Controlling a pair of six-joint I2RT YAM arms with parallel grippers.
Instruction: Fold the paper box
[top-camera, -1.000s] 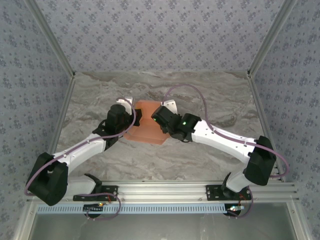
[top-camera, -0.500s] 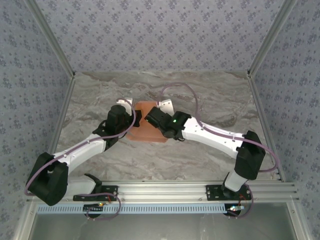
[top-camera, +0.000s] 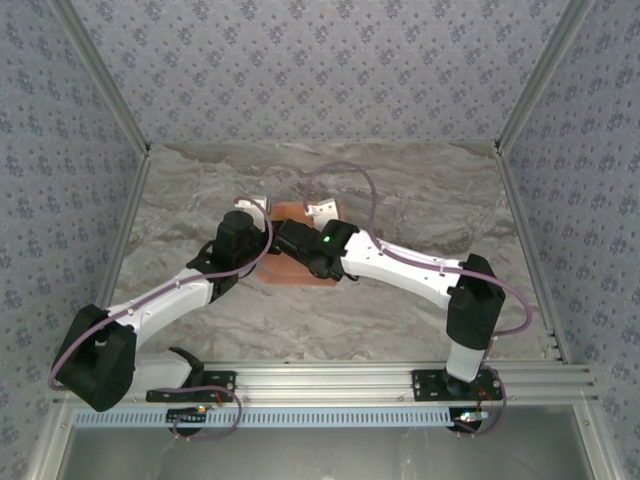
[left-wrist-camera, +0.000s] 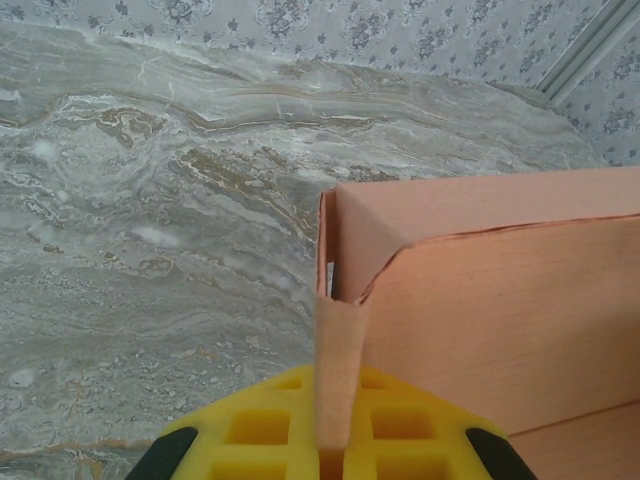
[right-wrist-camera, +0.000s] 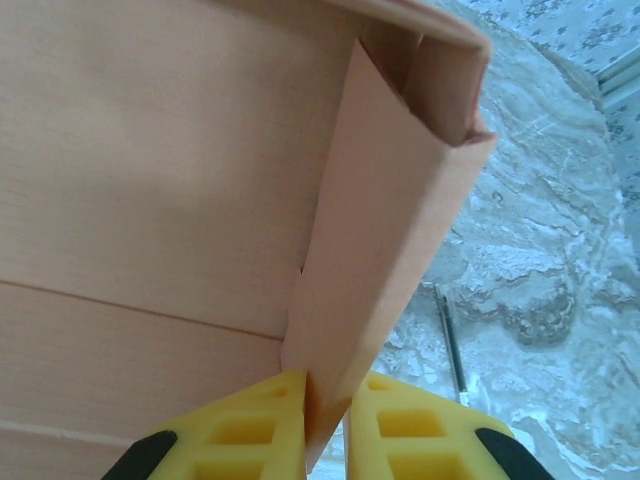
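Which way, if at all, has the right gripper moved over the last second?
Yes. In the top view the right gripper has swung left over the paper box, its fingers staying almost in place.

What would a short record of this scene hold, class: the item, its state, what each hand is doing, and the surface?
item: paper box, salmon-orange card
state: partly folded, side walls raised
left hand: shut on a narrow upright flap at a corner of the box
right hand: shut on a folded side wall of the box
surface: marble-patterned table
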